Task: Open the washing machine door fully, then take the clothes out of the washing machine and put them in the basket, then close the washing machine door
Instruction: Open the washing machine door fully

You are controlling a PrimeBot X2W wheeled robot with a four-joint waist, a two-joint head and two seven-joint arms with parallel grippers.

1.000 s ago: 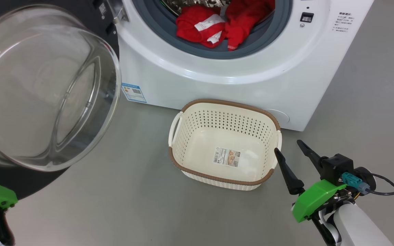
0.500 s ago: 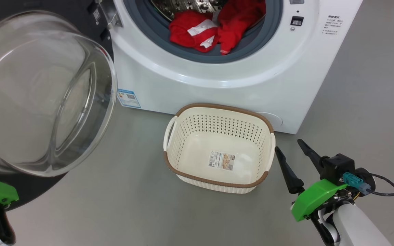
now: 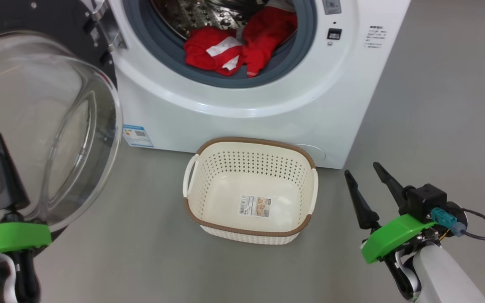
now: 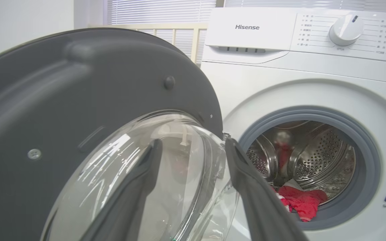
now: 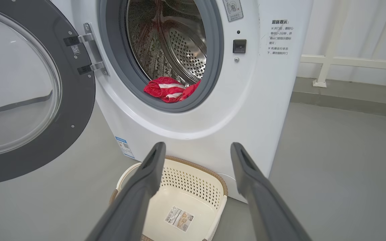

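Clothes: the clothes [image 3: 234, 46] are lying at the mouth of the drum [image 3: 200, 14], one fold draping onto the grey rubber ring [image 3: 150, 46]. They are well beyond both pairs of fingertips, and nothing is touching them.
Washing machine door: the washing machine door [image 3: 44, 126] is standing swung out on its hinge [image 5: 94, 50], off to the left of the opening, with its clear bulge just ahead of the left fingers. It is looking wide open, though I cannot tell whether it is at its full stop.
Washing machine: the washing machine [image 3: 246, 113] is standing with its opening unobstructed, ahead of and above the right fingertips.
Basket: the basket [image 3: 249, 139] is sitting on the floor [image 3: 415, 126] close against the machine's front, near the right fingers on their left side. It is holding no garment, and only its paper label [image 3: 255, 206] is showing on the bottom.
Left gripper: the left gripper [image 4: 193, 144] is hovering with its fingers spread wide, pinching nothing. The door's glass is showing between and past them.
Right gripper: the right gripper [image 3: 362, 169] is hanging low with its fingers spread, gripping nothing, and its tips are pointing toward the machine's lower right corner.
Done: the door-opening step is looking finished, or nearly so.
Left: both garments are waiting to be lifted out and put in the basket, and the door is waiting to be closed, so most of the task is lying ahead.
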